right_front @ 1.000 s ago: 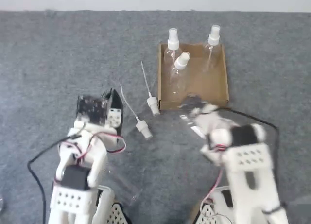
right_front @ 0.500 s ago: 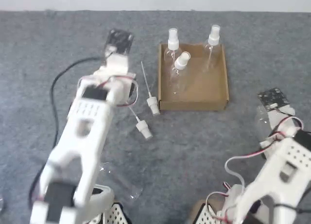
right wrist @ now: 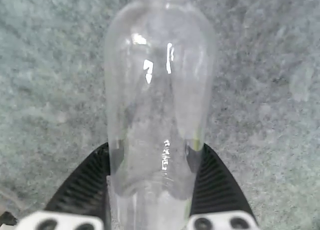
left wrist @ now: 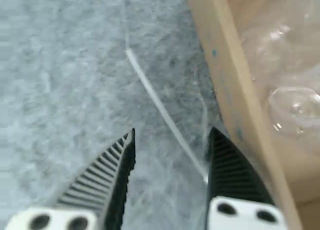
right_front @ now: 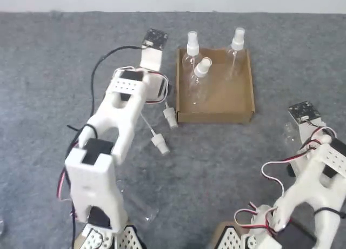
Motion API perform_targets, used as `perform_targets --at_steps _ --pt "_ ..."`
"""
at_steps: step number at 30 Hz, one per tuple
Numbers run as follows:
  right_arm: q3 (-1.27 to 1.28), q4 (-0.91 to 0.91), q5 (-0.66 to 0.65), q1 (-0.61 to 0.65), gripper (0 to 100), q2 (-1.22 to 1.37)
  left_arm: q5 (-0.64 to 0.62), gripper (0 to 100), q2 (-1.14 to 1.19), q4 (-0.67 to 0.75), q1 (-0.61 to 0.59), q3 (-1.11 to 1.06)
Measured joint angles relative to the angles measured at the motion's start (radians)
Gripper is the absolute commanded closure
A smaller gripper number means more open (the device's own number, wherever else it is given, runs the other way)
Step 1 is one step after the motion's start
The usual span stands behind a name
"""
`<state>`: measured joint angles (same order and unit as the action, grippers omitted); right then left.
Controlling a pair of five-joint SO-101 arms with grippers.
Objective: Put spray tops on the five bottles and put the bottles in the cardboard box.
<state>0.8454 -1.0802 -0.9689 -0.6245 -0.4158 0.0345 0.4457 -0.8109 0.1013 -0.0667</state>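
From where I stand, the table is covered by a grey carpet (right_front: 48, 60), short-piled and mottled with lighter flecks. Along its far edge runs a pale strip (right_front: 81, 0), plain and whitish; wall or bare tabletop, I cannot tell. The light is soft and even, casting only faint shadows.

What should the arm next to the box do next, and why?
Probably the left gripper should sink a little and close on the spray top's tube. Its open jaws straddle the tube beside the cardboard box, and the right gripper holds a clear bottle that seems to have no top.
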Motion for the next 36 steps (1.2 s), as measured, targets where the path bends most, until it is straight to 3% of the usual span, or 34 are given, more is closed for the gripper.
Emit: perform_targets --at_steps 9,20,27,32,36 --pt "0.0 0.0 0.0 0.0 99.3 0.0 -0.003 91 0.126 -0.008 -0.029 0.066" --pt "0.0 0.0 0.0 0.0 99.3 0.0 0.066 95 0.12 -0.229 -0.181 0.091" --pt "0.0 0.0 0.0 0.0 99.3 0.0 0.046 93 -0.041 -0.334 -0.292 -0.043" --pt "0.0 0.0 0.0 0.0 99.3 0.0 -0.002 79 -0.236 -0.321 -0.305 -0.276" --pt "0.0 0.0 0.0 0.0 99.3 0.0 -0.026 78 -0.368 -0.288 -0.328 -0.413"
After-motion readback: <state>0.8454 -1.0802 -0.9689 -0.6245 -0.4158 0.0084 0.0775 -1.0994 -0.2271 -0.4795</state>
